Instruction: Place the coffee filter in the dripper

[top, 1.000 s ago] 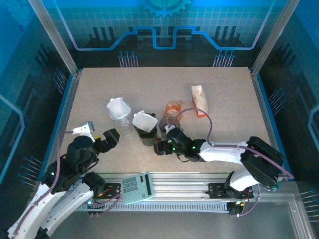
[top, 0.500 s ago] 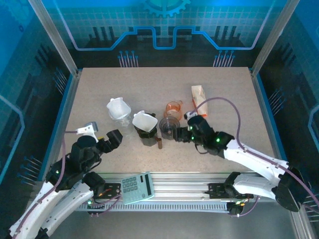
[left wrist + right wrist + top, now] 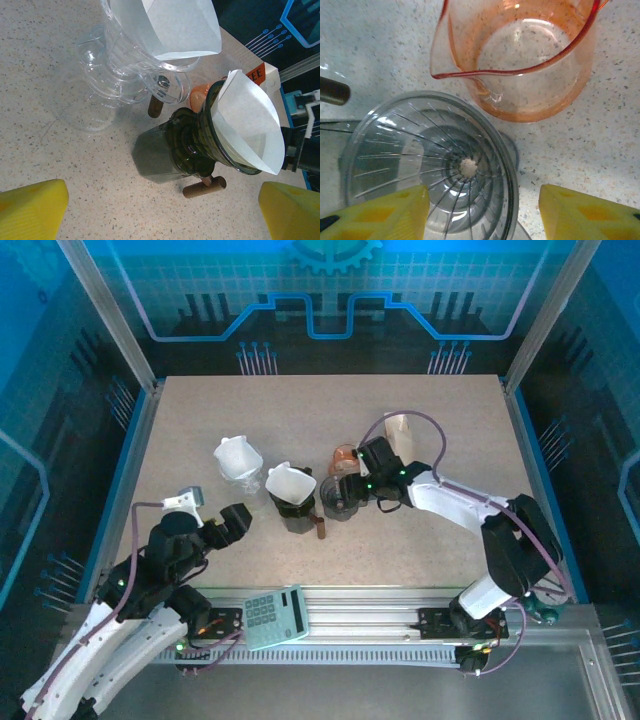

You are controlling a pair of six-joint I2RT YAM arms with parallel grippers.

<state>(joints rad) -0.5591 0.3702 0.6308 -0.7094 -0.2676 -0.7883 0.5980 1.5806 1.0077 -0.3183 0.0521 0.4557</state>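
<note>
A white paper coffee filter [image 3: 247, 122] sits in the dark dripper [image 3: 195, 145] with a wooden handle; in the top view this filter [image 3: 290, 482] is at table centre. A second filter [image 3: 172, 25] sits in a clear dripper [image 3: 238, 458] to the left. An empty smoky dripper [image 3: 432, 167] stands right of them [image 3: 340, 496]. My right gripper [image 3: 482, 215] hovers open just above its rim [image 3: 358, 478], nothing between the fingers. My left gripper [image 3: 160, 215] is open and empty, well above the table in front of the dark dripper [image 3: 235, 519].
An orange glass cup [image 3: 520, 55] stands directly behind the empty dripper [image 3: 346, 454]. A filter packet [image 3: 400, 427] lies behind the right arm. A calculator-like scale [image 3: 275, 617] rests on the front rail. The back edge of the table [image 3: 300, 405] is bare.
The right arm swung from the table front near the dark dripper's handle back and right, ending over the empty dripper and orange cup. The left arm edged slightly forward.
</note>
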